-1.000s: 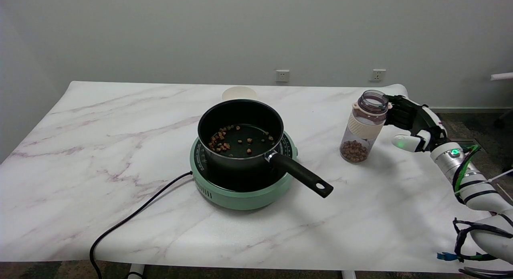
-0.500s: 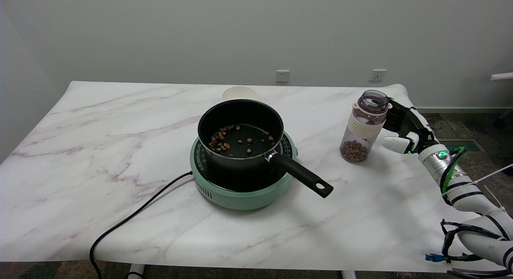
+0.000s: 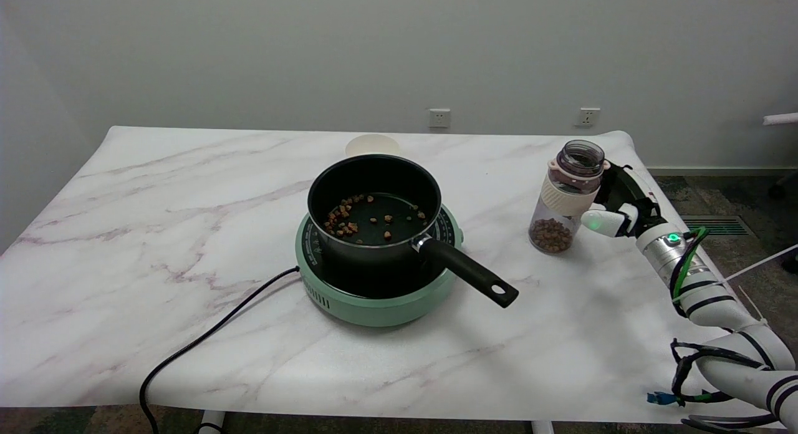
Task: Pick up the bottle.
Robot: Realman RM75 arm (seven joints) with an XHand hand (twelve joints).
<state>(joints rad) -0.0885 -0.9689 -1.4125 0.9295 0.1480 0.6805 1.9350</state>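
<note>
Bottle (image 3: 566, 200) stands on the table (image 3: 187, 234) to the right of the pot (image 3: 374, 203), not lifted yet, and I have my right hand (image 3: 617, 200) right beside it, fingers apart and holding nothing, so grabbing and lifting are left.

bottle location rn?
Head view: the bottle stands upright on the table's right side, right of the pot, with the right robot hand beside it.
</note>
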